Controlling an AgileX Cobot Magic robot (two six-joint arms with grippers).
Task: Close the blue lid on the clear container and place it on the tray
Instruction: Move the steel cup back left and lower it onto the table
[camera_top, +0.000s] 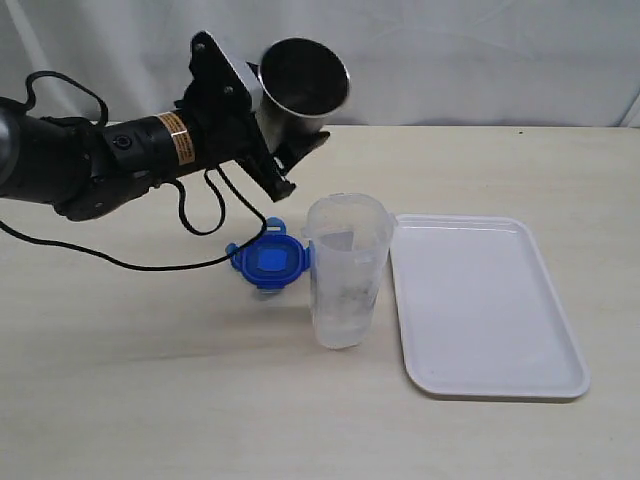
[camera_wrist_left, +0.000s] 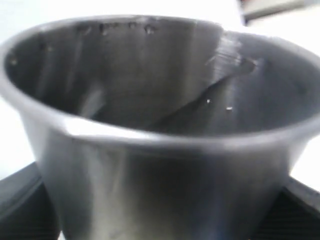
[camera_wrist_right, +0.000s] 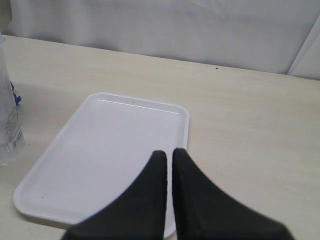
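Steel cup (camera_wrist_left: 160, 150) fills my left wrist view, clamped in the wide-spread left gripper (camera_top: 283, 130); my right gripper (camera_wrist_right: 169, 160) faces the tray (camera_wrist_right: 100, 145), shut and empty. Lidding looks unstarted: the blue lid (camera_top: 270, 260) lies just beside the open clear container (camera_top: 345, 285), so I judge I must shed the cup first.

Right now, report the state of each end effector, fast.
Left end effector: closed on the shiny stainless-steel cup, held tilted in the air.
Right end effector: shut, holding nothing.
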